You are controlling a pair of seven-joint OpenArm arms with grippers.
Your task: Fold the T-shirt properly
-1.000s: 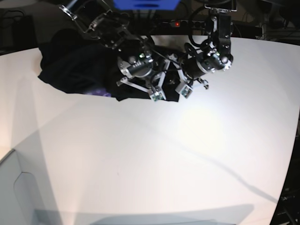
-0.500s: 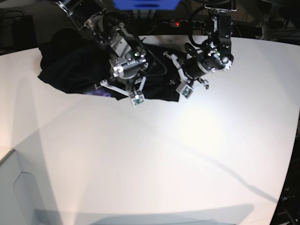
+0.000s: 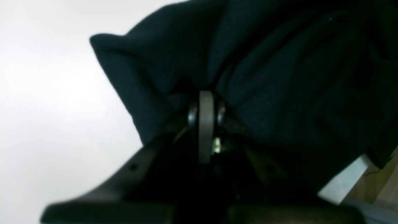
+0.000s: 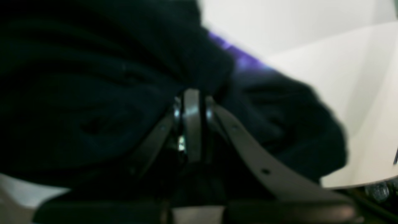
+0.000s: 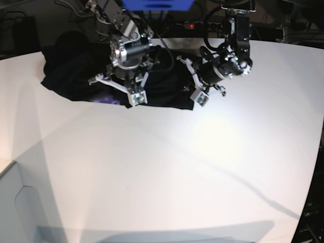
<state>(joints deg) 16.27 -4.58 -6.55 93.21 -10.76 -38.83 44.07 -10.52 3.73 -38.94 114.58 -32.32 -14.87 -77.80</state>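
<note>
While the left gripper (image 5: 198, 97) stays pinching the black T-shirt (image 5: 76, 71) bunched at the white desk's (image 5: 167, 172) far edge, the right gripper (image 5: 134, 96), fingers shut, has swung outward above it.

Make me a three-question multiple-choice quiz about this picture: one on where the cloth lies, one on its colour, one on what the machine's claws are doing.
1. Where does the soft black fabric T-shirt lie on the white table?
A far edge
B near edge
C centre

2. What colour is the patch showing on it?
A yellow
B purple
C green

3. How is the left tool?
A wide open
B shut on cloth
C out of sight

Answers: 1 A, it is bunched at the base view's top; 2 B, right wrist view shows purple; 3 B, fabric gathers at its closed tips.
</note>
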